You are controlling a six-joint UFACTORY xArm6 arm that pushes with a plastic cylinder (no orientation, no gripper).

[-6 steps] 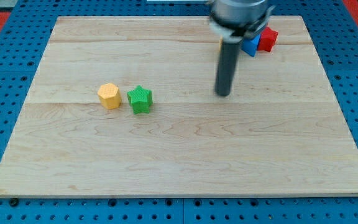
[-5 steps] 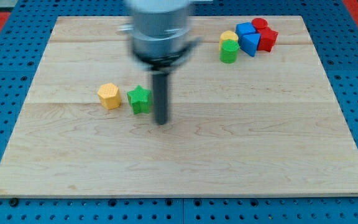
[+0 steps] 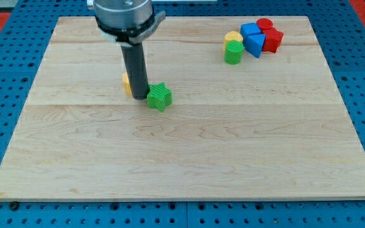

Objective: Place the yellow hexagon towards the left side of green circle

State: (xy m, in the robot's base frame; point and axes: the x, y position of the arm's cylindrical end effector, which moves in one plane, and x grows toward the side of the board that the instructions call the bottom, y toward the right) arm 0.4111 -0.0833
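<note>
The yellow hexagon lies left of the board's middle, mostly hidden behind my rod; only a sliver shows at the rod's left. My tip stands right against it and touches the green star on the star's left. The green circle stands far off at the view's top right, in a cluster of blocks.
Next to the green circle sit a yellow block, two blue blocks and two red blocks. The wooden board lies on a blue pegboard.
My rod has swept from the top right down and left to the yellow hexagon and green star. Both blocks have shifted to the right, the hexagon now behind the rod.
</note>
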